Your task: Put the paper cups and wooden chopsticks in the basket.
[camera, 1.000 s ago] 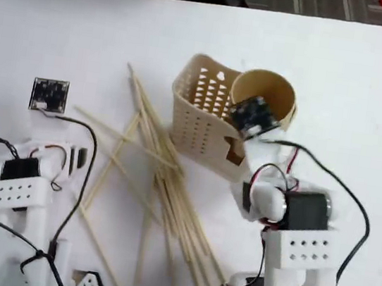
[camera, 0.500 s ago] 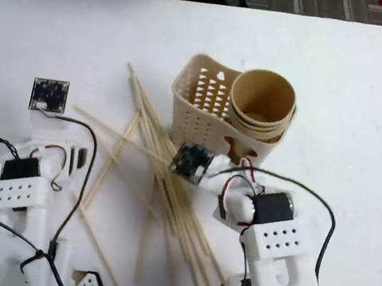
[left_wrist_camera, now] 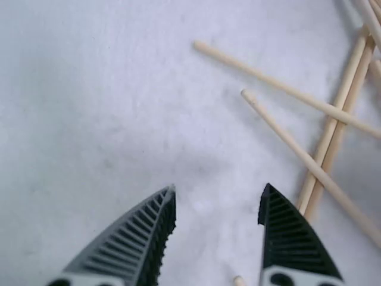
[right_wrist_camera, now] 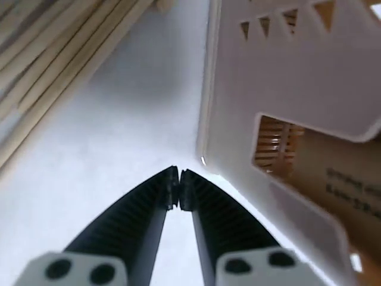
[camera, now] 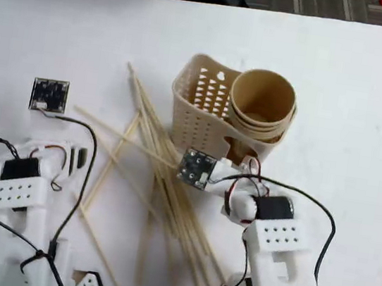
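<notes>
A stack of tan paper cups (camera: 262, 103) stands upright, nested one in another, inside the cream basket (camera: 199, 109), at the end of the basket on the right arm's side. The basket sits on the white tabletop (camera: 369, 90) at a slant, its perforated walls up and its other end holding nothing that can be seen. In the right wrist view a cut-out in the basket's wall (right_wrist_camera: 297, 77) shows the brown side of a cup (right_wrist_camera: 333, 179) behind it.

The wooden chopsticks (camera: 164, 182) all lie outside the basket, flat on the tabletop, in a loose heap between the two arms. Most run as a long bundle from just beside the basket's left corner toward the near edge, and a few single sticks cross them at angles and reach out toward the left arm (camera: 21, 187).

The right claw (right_wrist_camera: 178, 182) is closed, its two dark ribbed tips touching and nothing held between them. It hovers low over bare tabletop, just beside the basket's wall, with the chopstick bundle (right_wrist_camera: 65, 53) a little way off on its other side. In the high view the right arm (camera: 274, 233) stands in front of the basket, its small black board (camera: 197, 166) over the edge of the bundle.

The left claw (left_wrist_camera: 217, 199) is wide open and holds nothing. It points down at bare tabletop (left_wrist_camera: 89, 89), with several chopstick ends (left_wrist_camera: 333, 119) lying near one of its tips.
</notes>
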Controlling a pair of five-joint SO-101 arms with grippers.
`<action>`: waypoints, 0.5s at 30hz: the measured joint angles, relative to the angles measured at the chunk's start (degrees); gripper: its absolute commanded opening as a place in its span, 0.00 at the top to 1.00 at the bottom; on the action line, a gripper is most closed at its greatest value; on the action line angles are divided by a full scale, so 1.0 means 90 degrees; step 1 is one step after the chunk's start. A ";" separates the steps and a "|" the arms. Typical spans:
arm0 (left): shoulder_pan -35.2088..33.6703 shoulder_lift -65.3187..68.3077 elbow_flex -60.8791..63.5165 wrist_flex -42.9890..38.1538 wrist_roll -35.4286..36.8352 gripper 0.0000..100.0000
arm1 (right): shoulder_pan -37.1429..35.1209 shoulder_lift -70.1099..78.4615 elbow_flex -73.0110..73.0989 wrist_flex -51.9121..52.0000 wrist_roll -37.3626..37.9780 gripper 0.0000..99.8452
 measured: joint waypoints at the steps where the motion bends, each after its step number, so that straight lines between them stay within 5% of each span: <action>1: 0.0000 0.0000 0.0000 0.0000 0.0000 0.77 | 0.0039 0.0225 0.0000 -0.0156 0.0000 0.98; 15: 0.0000 0.0000 0.0000 0.0000 0.0000 0.77 | 0.0654 0.3106 -0.0723 -0.1866 0.0010 0.98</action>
